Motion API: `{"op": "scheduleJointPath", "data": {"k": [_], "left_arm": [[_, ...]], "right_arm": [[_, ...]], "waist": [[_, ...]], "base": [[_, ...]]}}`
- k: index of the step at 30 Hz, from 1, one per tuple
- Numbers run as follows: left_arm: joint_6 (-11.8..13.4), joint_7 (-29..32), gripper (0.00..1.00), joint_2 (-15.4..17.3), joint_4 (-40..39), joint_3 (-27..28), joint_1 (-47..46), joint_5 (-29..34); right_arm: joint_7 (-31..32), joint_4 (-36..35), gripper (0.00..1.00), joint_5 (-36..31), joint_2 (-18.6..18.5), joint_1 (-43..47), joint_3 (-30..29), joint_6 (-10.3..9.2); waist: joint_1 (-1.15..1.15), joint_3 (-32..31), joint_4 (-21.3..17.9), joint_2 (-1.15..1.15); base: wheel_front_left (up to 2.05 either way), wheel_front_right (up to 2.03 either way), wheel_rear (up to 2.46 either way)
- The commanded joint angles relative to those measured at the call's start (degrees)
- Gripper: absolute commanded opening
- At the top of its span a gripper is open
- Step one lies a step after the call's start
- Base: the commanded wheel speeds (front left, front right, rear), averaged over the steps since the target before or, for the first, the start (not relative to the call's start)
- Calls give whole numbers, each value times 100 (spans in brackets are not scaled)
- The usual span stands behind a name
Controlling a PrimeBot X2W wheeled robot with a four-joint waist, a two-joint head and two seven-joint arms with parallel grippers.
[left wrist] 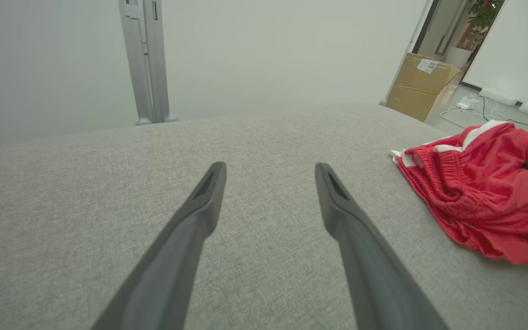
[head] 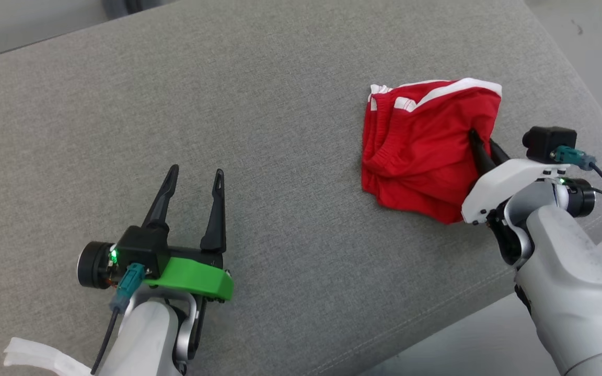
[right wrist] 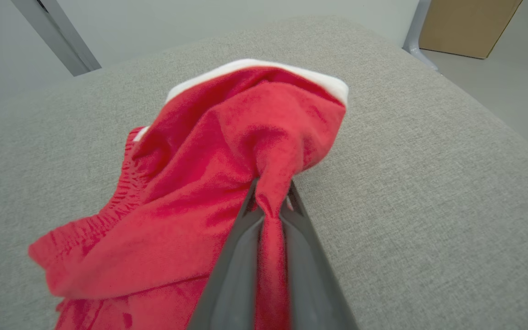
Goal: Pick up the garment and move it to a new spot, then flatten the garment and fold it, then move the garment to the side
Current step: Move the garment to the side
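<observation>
The garment (head: 421, 141) is a pair of red shorts with white trim, crumpled on the grey cushion (head: 280, 156) at the right. My right gripper (head: 481, 141) is shut on a pinched fold of its red cloth; in the right wrist view the fabric (right wrist: 264, 151) bunches up between the two fingers (right wrist: 234, 256). Far to the left, my left gripper (head: 196, 175) stands open over bare cushion with nothing between its fingers. From the left wrist view the garment (left wrist: 479, 197) lies at the right edge, well apart from the left gripper (left wrist: 268, 172).
The cushion's front edge (head: 384, 355) runs diagonally at the lower right, its right edge close beyond the garment. A cardboard box (left wrist: 422, 85), cables and a grey post (left wrist: 147, 59) stand on the floor past the cushion.
</observation>
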Motion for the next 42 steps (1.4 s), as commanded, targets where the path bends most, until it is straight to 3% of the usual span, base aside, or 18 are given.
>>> {"op": "scheduleJointPath", "data": {"k": [1, 7, 18, 26, 32, 33, 34, 35, 42], "left_arm": [[34, -2, 100, 84, -64, 36, -106, 45], [117, 44, 100, 179, -314, 155, -175, -20], [181, 92, 100, 258, -734, 157, -276, -43], [235, 94, 100, 282, -879, 122, -294, -23], [257, 77, 100, 260, -890, 92, -303, -54], [257, 73, 100, 261, -885, 89, -309, -61], [259, 71, 100, 261, -874, 84, -316, -66], [261, 67, 100, 260, -864, 80, -322, -64], [262, 42, 100, 219, -756, 50, -311, -129]], "right_arm": [[-59, 57, 0, -52, -74, -217, 48, -8], [-20, 473, 0, -143, -501, -869, 385, -8], [-158, 1184, 0, -175, -1781, -2019, 860, -8], [-151, 1642, 0, -174, -2302, -2494, 1071, -8], [-334, 2068, 0, -195, -2470, -2701, 981, -9], [-406, 2126, 33, -226, -2491, -2732, 954, -9], [-510, 2203, 80, -249, -2505, -2759, 906, -9], [-579, 2267, 100, -278, -2511, -2775, 868, -9], [-796, 2514, 100, -394, -2254, -2831, 911, -9]], "waist": [[0, 284, 93, 0], [0, 526, 483, 0], [0, 1012, 1125, 0], [0, 1164, 1327, 0], [0, 1169, 1399, 0], [0, 1168, 1403, 0], [0, 1164, 1407, 0], [0, 1158, 1411, 0], [0, 950, 1419, 0]], "base": [[0, 0, 0], [0, 0, 0], [0, 0, 0], [0, 0, 0], [0, 0, 0], [0, 0, 0], [0, 0, 0], [0, 0, 0], [0, 0, 0]]}}
